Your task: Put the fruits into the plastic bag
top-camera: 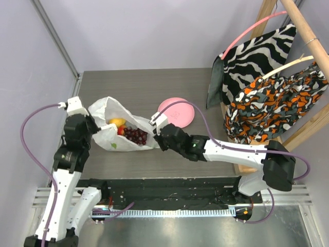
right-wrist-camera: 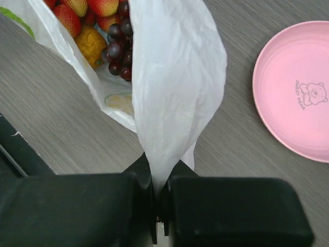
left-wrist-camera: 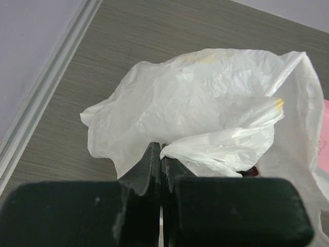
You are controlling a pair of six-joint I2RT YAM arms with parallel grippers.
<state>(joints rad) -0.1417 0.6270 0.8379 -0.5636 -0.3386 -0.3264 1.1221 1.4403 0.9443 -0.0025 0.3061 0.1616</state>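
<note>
One plastic bag (top-camera: 104, 111), one pink plate (top-camera: 178, 111)

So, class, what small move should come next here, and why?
Probably raise both together: left gripper and right gripper are shut on the rim of the crinkly white plastic bag, and the dark purple grape bunch lies near its open mouth.

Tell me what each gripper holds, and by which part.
Both hold the plastic bag. The left gripper pinches a crumpled fold at its left end; the right gripper pinches its right edge.
</note>
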